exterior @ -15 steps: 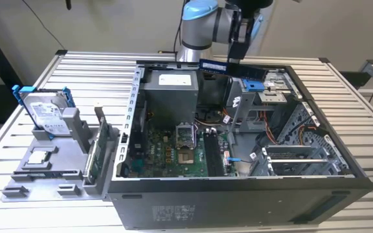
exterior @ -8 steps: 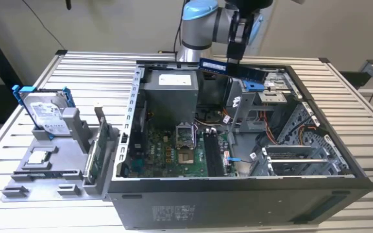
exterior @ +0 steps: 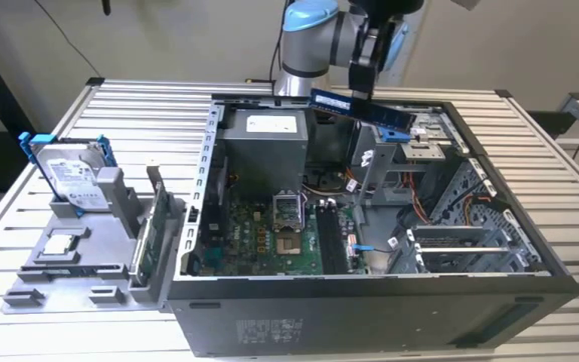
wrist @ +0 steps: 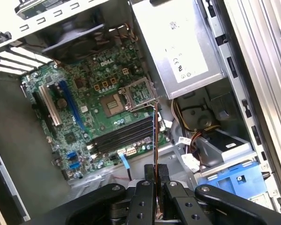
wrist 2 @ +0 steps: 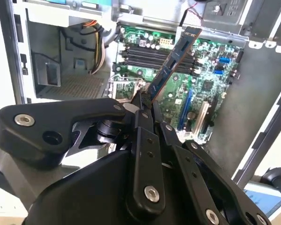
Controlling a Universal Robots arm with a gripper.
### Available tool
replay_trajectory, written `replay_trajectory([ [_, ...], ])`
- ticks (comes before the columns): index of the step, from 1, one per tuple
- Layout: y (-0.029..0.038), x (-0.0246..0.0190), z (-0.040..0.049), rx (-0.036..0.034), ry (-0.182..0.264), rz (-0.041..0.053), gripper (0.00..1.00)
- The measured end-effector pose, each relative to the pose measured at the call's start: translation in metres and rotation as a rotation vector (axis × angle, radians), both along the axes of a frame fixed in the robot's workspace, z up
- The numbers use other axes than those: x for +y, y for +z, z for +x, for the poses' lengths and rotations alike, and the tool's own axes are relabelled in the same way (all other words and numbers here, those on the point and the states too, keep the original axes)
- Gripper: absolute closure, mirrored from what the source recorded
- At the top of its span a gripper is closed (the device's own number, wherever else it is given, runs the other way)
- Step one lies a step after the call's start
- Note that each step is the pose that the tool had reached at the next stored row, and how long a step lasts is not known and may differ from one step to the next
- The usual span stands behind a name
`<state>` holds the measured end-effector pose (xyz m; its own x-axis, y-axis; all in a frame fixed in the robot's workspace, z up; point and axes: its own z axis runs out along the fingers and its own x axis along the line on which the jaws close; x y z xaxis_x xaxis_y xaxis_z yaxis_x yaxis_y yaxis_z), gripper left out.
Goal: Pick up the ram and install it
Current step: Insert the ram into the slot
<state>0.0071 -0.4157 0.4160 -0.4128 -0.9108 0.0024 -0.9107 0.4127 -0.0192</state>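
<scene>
My gripper (exterior: 358,95) hangs high over the open computer case (exterior: 370,294), near its back wall, shut on the ram (exterior: 386,113). The ram is a long, thin dark stick, tilted, with one end lower toward the exterior view's right. In the second wrist view the ram (wrist 2: 174,58) sticks out from the gripper (wrist 2: 147,101) over the green motherboard (wrist 2: 210,84). In the first wrist view the ram (wrist: 155,133) shows edge-on, rising from the gripper (wrist: 155,171) above the black memory slots (wrist: 124,137). Those slots (exterior: 330,235) lie far below the ram on the motherboard (exterior: 259,241).
A grey power supply (exterior: 264,143) fills the case's back corner, with a drive cage (exterior: 470,241) on the exterior view's right. Left of the case a grey fixture (exterior: 68,264) holds a silver hard drive in a blue frame (exterior: 68,177) and an upright green card (exterior: 156,226).
</scene>
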Motion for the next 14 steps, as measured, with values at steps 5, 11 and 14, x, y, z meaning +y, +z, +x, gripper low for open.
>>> replay_trajectory([
  [5, -0.0005, 0.0000, 0.0000, -0.0001, -0.055, -0.0008, 0.86],
  [11, -0.0010, 0.0000, 0.0000, 0.0000, -0.122, -0.0018, 0.86],
  [14, -0.0013, 0.0000, 0.0000, 0.0000, -0.155, -0.0024, 0.86],
])
